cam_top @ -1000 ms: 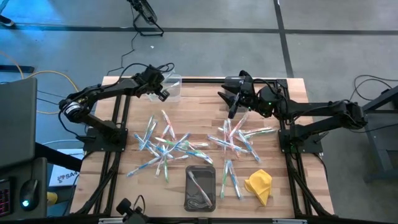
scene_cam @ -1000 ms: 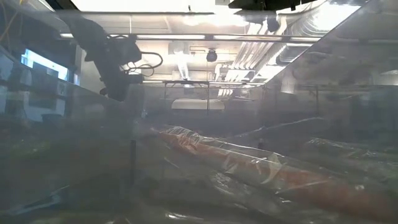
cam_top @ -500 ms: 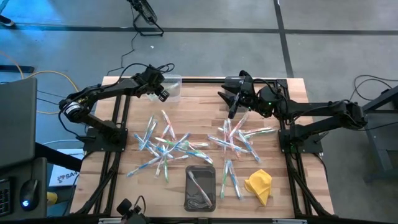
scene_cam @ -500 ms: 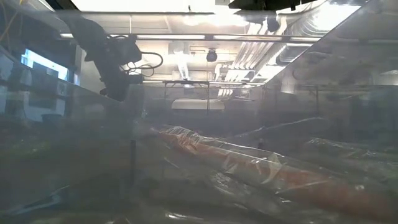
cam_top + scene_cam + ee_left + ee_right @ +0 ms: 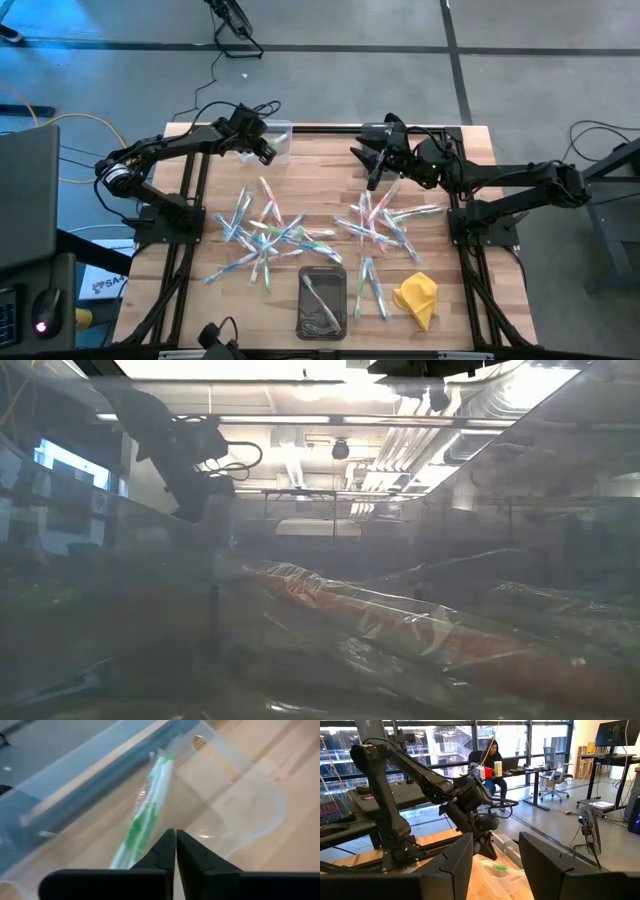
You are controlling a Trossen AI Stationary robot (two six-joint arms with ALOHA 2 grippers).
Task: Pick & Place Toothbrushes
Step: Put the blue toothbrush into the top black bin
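Left gripper (image 5: pixel 266 155) was positioned over the clear bin (image 5: pixel 281 133) at the far left of the tabletop (image 5: pixel 330 150); its fingers (image 5: pixel 162 851) were seen pressed together in the left wrist view, nothing between them. Green-accented toothbrushes in wrappers (image 5: pixel 147 810) were seen lying inside that bin, just beyond the fingertips.

A loose scatter of toothbrushes (image 5: pixel 262 232) was spread on the left-centre of the wood. A dark tray (image 5: pixel 322 301) with a single wrapped toothbrush in it was placed at the near edge, centre. A second scatter (image 5: pixel 382 222) was spread right of centre, with a few more toothbrushes (image 5: pixel 370 282) nearer the front edge, beside the tray. A yellow cloth (image 5: pixel 417 296) was crumpled at the near right.

Right gripper (image 5: pixel 375 180) was held above the far end of the right scatter, fingers (image 5: pixel 455 865) apart, nothing seen held. The left arm over the bin was visible ahead of it in the right wrist view. A person (image 5: pixel 492 762) was seated at a desk in the background.
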